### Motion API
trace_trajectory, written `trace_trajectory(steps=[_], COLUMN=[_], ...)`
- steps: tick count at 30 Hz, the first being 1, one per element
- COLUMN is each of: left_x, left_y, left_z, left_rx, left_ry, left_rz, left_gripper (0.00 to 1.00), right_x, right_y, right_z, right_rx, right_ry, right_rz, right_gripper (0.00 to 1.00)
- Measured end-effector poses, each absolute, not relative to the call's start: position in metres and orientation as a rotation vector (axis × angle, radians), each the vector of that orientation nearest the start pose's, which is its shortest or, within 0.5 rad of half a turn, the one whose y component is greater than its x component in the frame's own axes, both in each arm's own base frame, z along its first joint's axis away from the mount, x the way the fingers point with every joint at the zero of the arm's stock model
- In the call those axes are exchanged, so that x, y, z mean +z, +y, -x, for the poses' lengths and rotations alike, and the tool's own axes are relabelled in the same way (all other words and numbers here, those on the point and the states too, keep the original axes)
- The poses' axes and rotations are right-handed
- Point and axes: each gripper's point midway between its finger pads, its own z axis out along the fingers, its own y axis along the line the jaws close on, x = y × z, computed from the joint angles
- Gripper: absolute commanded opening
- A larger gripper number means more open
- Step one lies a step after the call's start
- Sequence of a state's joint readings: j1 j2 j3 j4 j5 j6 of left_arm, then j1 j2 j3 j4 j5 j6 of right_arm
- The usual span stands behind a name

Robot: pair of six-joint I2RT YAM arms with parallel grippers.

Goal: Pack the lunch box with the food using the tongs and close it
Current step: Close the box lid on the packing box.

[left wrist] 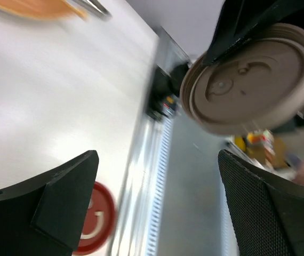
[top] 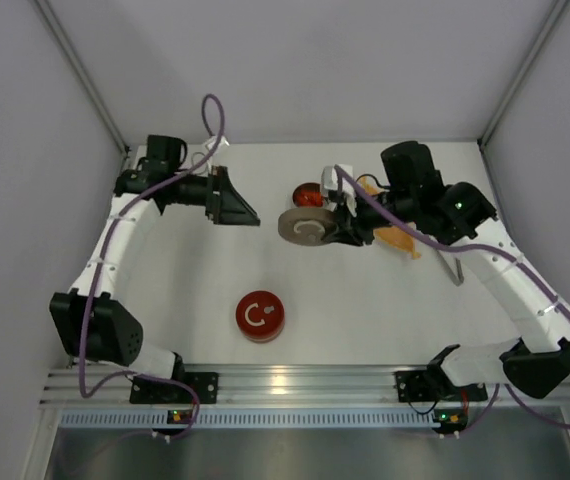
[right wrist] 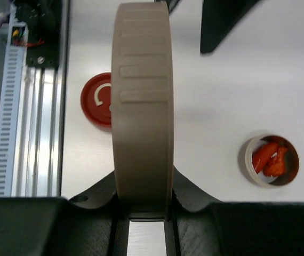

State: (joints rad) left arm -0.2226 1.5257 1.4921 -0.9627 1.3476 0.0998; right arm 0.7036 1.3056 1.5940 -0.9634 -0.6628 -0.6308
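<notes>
Orange dish (top: 401, 243) mostly hidden under right arm (top: 505, 275); in left wrist view just blurred smear, cut by top edge. Tongs (top: 456, 270): only short end shows. Food (top: 308, 194) half hidden behind beige lid (top: 306, 226). Red lid (left wrist: 96, 224) blurred, cut by bottom edge.

White bench (top: 365, 320), a few things spread over it.
Near the front middle, a red lid (top: 259, 316) lying flat, white curled arrow on top. Toward the back, an open round tin (right wrist: 248, 160) standing upright with red food (right wrist: 269, 157) inside, well apart from the red lid. Right of the tin, an orange dish (top: 402, 243), largely hidden by the arm over it. Just beside the dish on its right, grey tongs (top: 455, 270), only one end showing. Along the near edge, a ribbed metal rail (top: 305, 385) carrying both arm bases.
</notes>
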Motion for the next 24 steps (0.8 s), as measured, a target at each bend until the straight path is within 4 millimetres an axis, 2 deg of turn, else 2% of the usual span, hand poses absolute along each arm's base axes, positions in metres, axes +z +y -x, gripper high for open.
trace_trajectory(steps=[3, 5, 6, 9, 11, 14, 15, 16, 17, 21, 24], left_x=[0.332, 0.353, 0.364, 0.393, 0.401, 0.398, 0.394, 0.383, 0.373, 0.350, 0.342], left_y=[-0.192, -0.180, -0.179, -0.188, -0.199, -0.221, -0.223, -0.234, -0.241, -0.263, -0.277], left_z=[-0.279, -0.284, -0.279, -0.241, -0.215, -0.182, -0.182, -0.167, -0.161, -0.165, -0.172], left_rx=[-1.456, -1.281, -1.195, -0.998, -0.911, -0.800, -0.755, -0.753, -0.729, -0.605, -0.511], left_ry=[1.902, 1.801, 1.731, 1.495, 1.369, 1.206, 1.192, 1.155, 1.139, 1.103, 1.072], left_rz=[-0.747, -0.796, -0.857, -1.088, -1.222, -1.402, -1.425, -1.490, -1.532, -1.641, -1.692], left_gripper=[0.98, 0.98, 0.99, 0.94, 0.91, 0.91, 0.91, 0.91, 0.91, 0.90, 0.91], right_x=[0.329, 0.326, 0.324, 0.320, 0.318, 0.317, 0.318, 0.321, 0.324, 0.331, 0.327], right_y=[0.259, 0.247, 0.242, 0.235, 0.234, 0.234, 0.235, 0.236, 0.238, 0.244, 0.248], right_z=[-0.222, -0.237, -0.243, -0.256, -0.261, -0.267, -0.269, -0.270, -0.272, -0.274, -0.272], right_rx=[0.771, 0.773, 0.771, 0.752, 0.742, 0.736, 0.740, 0.745, 0.757, 0.808, 0.860], right_ry=[1.597, 1.681, 1.713, 1.783, 1.803, 1.828, 1.830, 1.829, 1.826, 1.829, 1.851], right_rz=[1.439, 1.336, 1.295, 1.198, 1.155, 1.093, 1.074, 1.055, 1.035, 0.967, 0.934], right_gripper=[0.00, 0.00, 0.00, 0.00, 0.00, 0.00, 0.00, 0.00, 0.00, 0.00, 0.00])
